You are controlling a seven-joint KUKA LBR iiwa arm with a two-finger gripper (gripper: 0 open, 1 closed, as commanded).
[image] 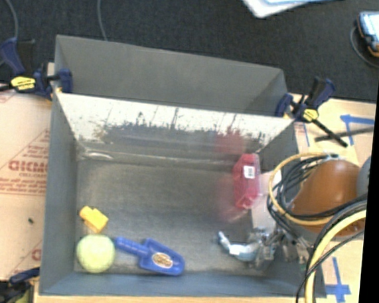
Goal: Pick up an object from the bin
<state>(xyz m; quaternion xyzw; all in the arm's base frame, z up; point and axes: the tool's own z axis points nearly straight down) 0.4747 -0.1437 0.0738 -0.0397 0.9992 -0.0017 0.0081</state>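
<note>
My gripper (264, 248) is low at the bin's front right, close to the floor. A small light-blue and white thing (232, 245) lies right at its left side, touching or nearly touching it. Whether that thing is in the gripper's grasp I cannot tell. A pink-red oblong thing with a white label (246, 181) stands against the right wall, just behind the gripper.
Along the front left lie a blue handled tool with an orange oval label (151, 256), a yellow-green ball (95, 253) at its left end, and a small yellow block (94, 218) behind the ball. The arm with its orange cover and cables hangs over the right rim.
</note>
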